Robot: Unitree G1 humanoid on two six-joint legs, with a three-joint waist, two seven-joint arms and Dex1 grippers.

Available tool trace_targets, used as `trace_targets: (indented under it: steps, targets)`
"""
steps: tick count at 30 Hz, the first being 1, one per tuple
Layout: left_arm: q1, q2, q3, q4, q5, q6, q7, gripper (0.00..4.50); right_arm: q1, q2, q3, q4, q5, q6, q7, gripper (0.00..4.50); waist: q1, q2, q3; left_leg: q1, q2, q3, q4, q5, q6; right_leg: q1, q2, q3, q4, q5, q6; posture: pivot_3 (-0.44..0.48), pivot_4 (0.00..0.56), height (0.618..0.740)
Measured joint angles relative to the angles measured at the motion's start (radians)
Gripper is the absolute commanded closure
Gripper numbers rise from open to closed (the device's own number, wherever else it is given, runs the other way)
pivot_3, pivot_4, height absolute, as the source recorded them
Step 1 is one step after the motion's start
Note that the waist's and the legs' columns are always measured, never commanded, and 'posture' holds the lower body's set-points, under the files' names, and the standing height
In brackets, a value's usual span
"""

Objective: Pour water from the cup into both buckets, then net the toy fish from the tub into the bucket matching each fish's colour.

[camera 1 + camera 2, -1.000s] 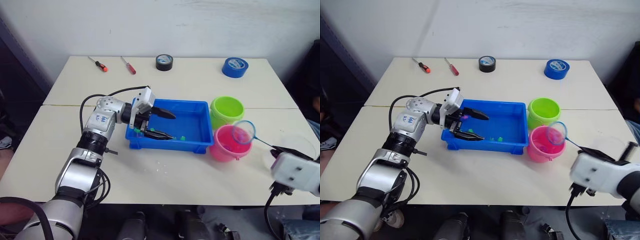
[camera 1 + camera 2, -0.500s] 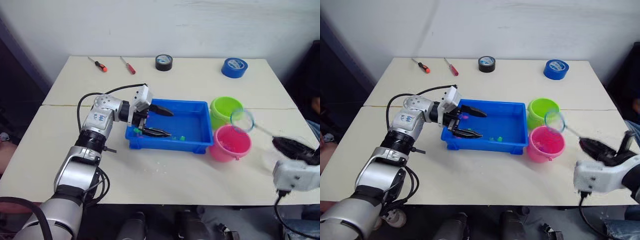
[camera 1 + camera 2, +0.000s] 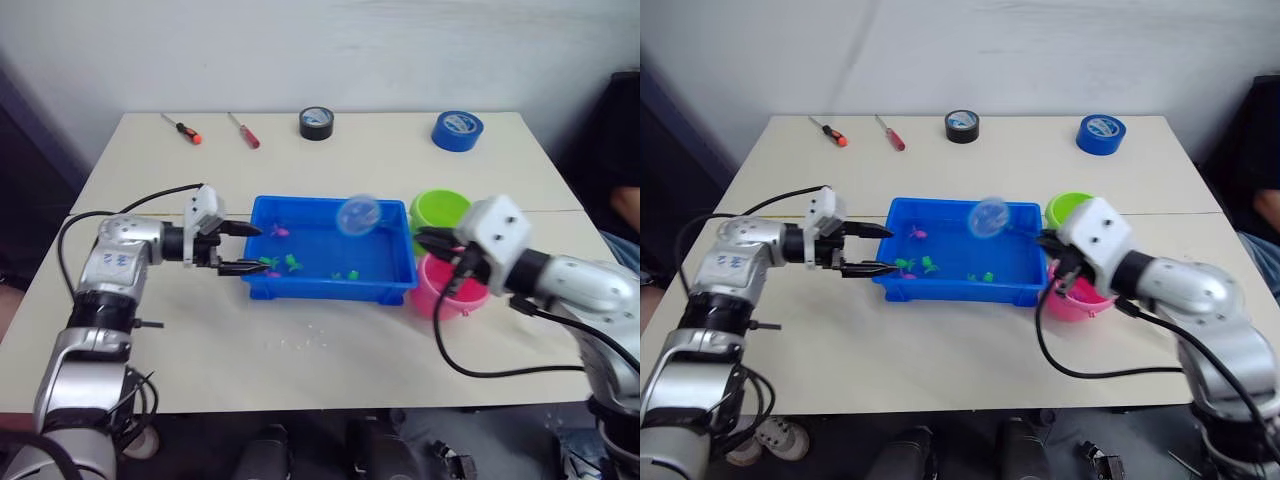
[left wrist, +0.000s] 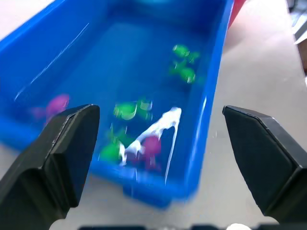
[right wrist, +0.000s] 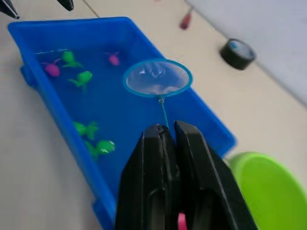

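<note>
The blue tub sits mid-table with water and several toy fish in it, pink and green. My left gripper is open at the tub's left end, both fingers in the air above it. My right gripper is shut on the thin handle of a small net. The net's blue hoop hangs over the tub's right half. The green bucket stands behind my right arm and the pink bucket under it. The cup is out of view.
Along the table's far edge lie two screwdrivers, a black tape roll and a blue tape roll. A seam crosses the tabletop level with the tub's far rim.
My right arm has swung left, carrying the net from above the pink bucket to above the tub. My left gripper has drawn back from above the tub to its left end.
</note>
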Motion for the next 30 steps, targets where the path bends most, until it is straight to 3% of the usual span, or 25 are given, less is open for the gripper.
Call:
trace_targets:
  steps: [4,12,23,30]
  targets:
    - [0.160,0.090,0.091,-0.235,-0.048,0.120,0.060,0.06,-0.131,0.055,0.135,0.171,0.005,-0.013,0.045,4.50,0.009,0.000,0.000,-0.001,-0.001,0.000,0.000,-0.001,0.002,0.001,-0.001,-0.001,-0.002,0.001,0.000,0.000,0.150,0.736]
    - [0.311,0.151,0.185,-0.428,-0.106,0.243,0.135,0.06,-0.191,0.053,0.308,0.351,-0.136,-0.330,0.176,4.50,0.008,0.000,0.000,-0.001,-0.001,0.000,0.000,-0.001,0.002,0.000,-0.001,-0.002,-0.003,0.001,0.000,0.000,0.150,0.736]
    - [0.327,0.163,0.197,-0.468,-0.144,0.273,0.180,0.06,-0.226,0.055,0.370,0.607,-0.407,-0.901,0.168,4.50,0.000,0.000,0.000,-0.001,-0.001,0.000,-0.001,-0.001,0.001,-0.001,0.000,-0.002,-0.003,0.001,0.000,0.000,0.150,0.736]
    - [0.327,0.163,0.197,-0.468,-0.144,0.272,0.190,0.06,-0.234,0.060,0.374,0.697,-0.494,-1.110,0.140,4.50,-0.011,0.000,0.000,-0.001,-0.001,0.000,-0.001,-0.001,0.001,-0.001,0.000,-0.002,-0.002,0.001,0.000,0.000,0.150,0.736]
